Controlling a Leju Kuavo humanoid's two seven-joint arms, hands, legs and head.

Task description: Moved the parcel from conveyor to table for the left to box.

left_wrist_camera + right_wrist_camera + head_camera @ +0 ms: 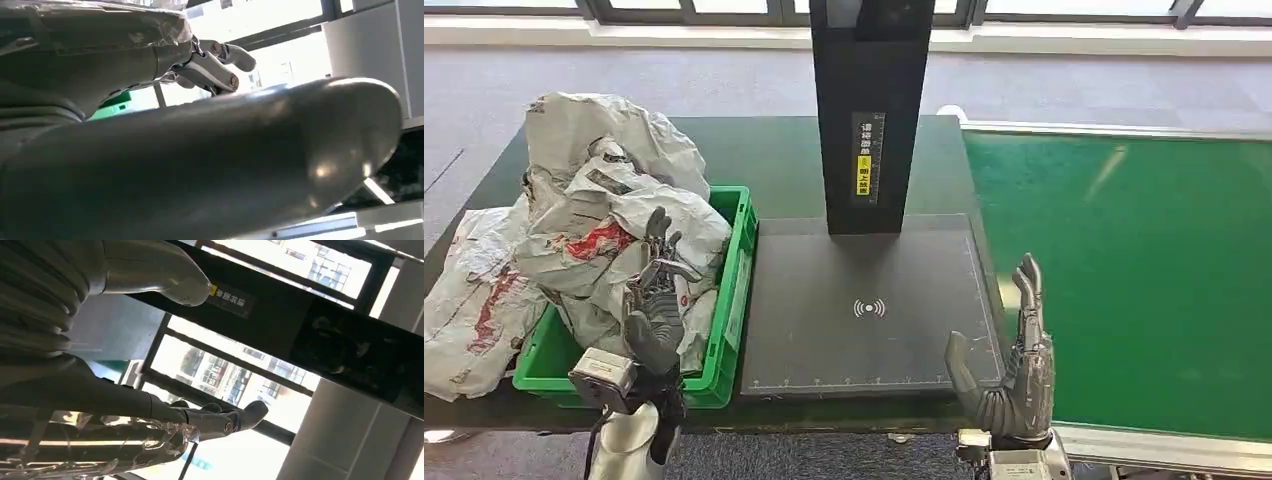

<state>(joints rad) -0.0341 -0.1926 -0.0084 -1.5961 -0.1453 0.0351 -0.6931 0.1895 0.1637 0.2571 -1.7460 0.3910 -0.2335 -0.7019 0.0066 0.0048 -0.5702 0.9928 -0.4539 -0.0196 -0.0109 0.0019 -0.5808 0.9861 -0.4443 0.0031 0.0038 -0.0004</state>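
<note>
Parcels (614, 215): crumpled white bags heaped in the green bin (734, 290) at the table's left; one more (474, 300) draped over the bin's outer side onto the table (774, 160).
Left hand (656, 300): raised over the bin's near edge, fingers open and pointing up, clear of the heap, nothing gripped.
Right hand (1014, 365): upright at the seam between grey scan pad (864, 310) and green conveyor (1124, 270), fingers straight, thumb apart, holding nothing.
Black post (869, 110): stands at the pad's far edge.
</note>
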